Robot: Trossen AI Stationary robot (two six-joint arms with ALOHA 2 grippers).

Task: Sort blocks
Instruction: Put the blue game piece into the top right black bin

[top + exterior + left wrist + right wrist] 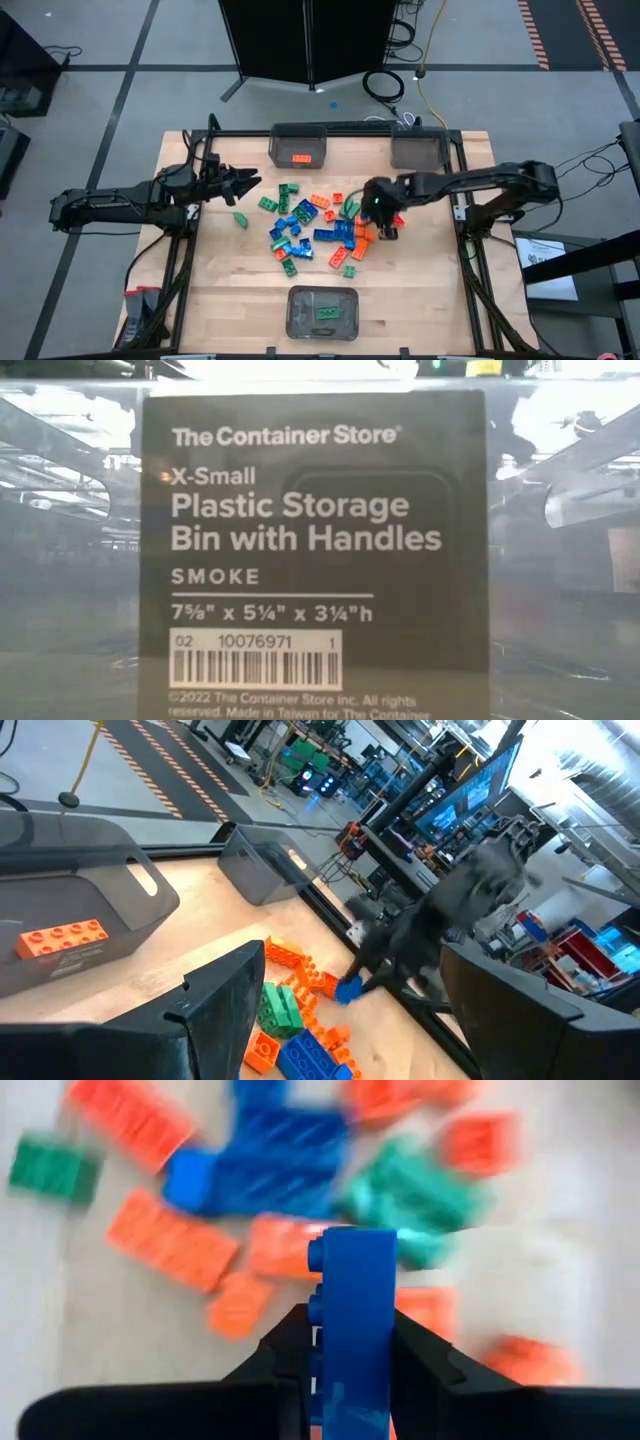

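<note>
Blocks, small studded plastic bricks in orange, green and blue (pixel 318 230), lie in a loose heap on the middle of the pale wooden surface (pixel 230 290). Nearest the front edge stands a grey translucent rectangular bin (pixel 322 312) with one green brick (pixel 327 313) inside; its dark printed product label (pixel 312 560) fills the low view.

The right end effector (pixel 380 212) hangs at the heap's right edge, clenched on an upright blue studded brick (pixel 355 1325) that stands between its two dark fingers (pixel 425 1355) in the right wrist view. Just beneath and around it are orange bricks (pixel 170 1240), a green brick (pixel 415 1200) and a larger blue brick (pixel 270 1170), blurred. An orange-red brick (pixel 398 220) lies just beside that end effector on the surface.

To the left of the heap, a lone green brick (pixel 241 219) lies apart from the rest, close below the left end effector (pixel 250 181). That end effector is released, its fingers (pixel 225 1010) spread wide, pointing towards the heap and holding nothing.

Farther back, beyond both end effectors, two more grey translucent bins sit along the far edge: the left one (pixel 298 146) holds an orange brick (pixel 300 159), while the right one (pixel 418 150) sits behind the right arm.
</note>
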